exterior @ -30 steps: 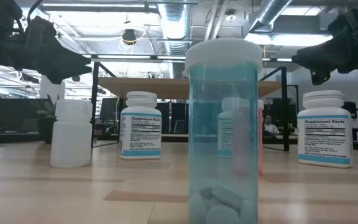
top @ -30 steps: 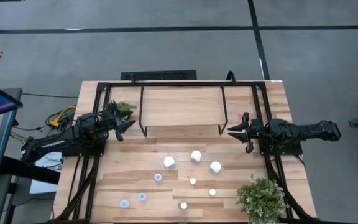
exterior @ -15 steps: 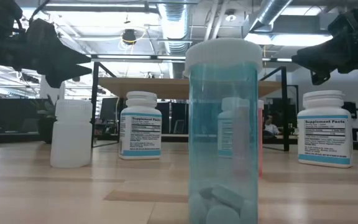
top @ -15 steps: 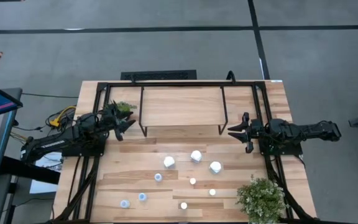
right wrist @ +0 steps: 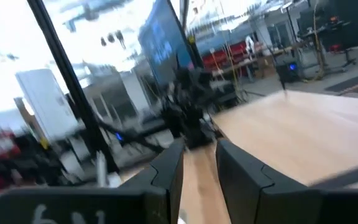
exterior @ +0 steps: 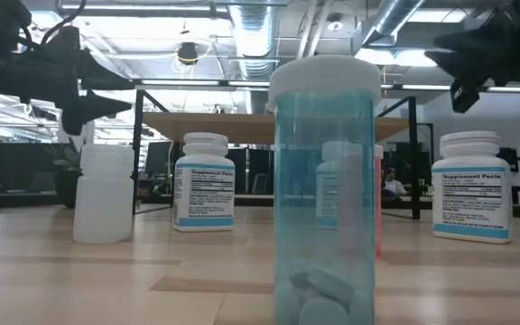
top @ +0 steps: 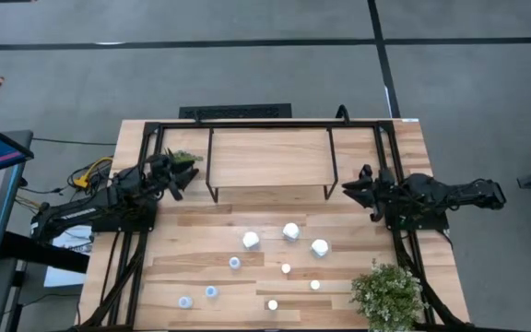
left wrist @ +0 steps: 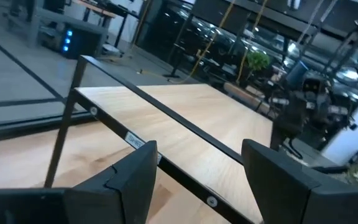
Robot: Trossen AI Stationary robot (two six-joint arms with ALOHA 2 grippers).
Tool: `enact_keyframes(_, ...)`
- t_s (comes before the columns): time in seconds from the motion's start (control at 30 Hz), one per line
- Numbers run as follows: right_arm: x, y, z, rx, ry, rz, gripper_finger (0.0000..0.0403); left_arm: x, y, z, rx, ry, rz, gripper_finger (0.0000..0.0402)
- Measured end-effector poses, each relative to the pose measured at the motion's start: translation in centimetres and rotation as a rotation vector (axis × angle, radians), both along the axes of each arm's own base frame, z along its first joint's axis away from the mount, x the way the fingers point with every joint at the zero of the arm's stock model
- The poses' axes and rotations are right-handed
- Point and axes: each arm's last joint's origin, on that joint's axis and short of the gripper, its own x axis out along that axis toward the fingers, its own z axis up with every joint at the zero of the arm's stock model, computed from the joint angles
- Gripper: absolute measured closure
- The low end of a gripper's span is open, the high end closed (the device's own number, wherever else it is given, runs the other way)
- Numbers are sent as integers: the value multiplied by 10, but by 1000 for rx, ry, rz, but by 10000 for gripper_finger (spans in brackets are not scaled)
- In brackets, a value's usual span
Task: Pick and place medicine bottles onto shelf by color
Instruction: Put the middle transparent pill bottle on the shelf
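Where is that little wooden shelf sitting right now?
In the high view the shelf stands at the table's far edge, centred between the two arms, with nothing on it; the bottles stand on the table nearer the camera.

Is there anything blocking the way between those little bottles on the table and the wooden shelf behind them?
Nothing visible does. In the high view, bare tabletop lies between the bottles and the shelf. The left gripper and right gripper hang off to the shelf's sides, holding nothing.
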Motion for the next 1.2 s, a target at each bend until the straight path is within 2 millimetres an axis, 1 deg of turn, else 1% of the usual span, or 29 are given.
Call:
enact_keyframes(0.1, -2, 0, 7, 44, -64, 11, 285, -1, 1, 0, 4, -3, 49, 180)
enact_keyframes(0.23, -3, 0, 12, 48, -87, 13, 285, -1, 2, 1, -20, -19, 69, 180)
enact_keyframes(0.33, -4, 0, 15, 63, -110, 17, 284, -1, 1, 0, -5, -8, 41, 180)
enact_keyframes(0.4, -5, 0, 17, 89, -129, 25, 281, 0, 1, 0, 44, 20, 26, 180)
enact_keyframes(0.5, -5, 0, 18, 115, -148, 32, 261, -1, 1, 0, 66, 31, 50, 180)
enact_keyframes(0.7, -6, -1, 20, 152, -166, 15, 194, -1, 2, 1, 78, 36, 72, 180)
enact_keyframes(0.8, -6, -1, 20, 151, -165, 15, 173, -1, 1, 1, 81, 38, 57, 180)
enact_keyframes(0.9, -6, -1, 20, 152, -166, 15, 167, 0, 1, 0, 82, 40, 32, 180)
enact_keyframes(1.03, -6, -1, 20, 159, -166, 18, 172, -1, 1, 1, 94, 42, 49, 180)
enact_keyframes(1.1, -6, -1, 20, 176, -171, 23, 175, -1, 1, 6, 140, 1, 40, 180)
enact_keyframes(1.2, -7, -1, 22, 228, -188, 41, 178, -3, -3, 29, 246, -171, -38, 180)
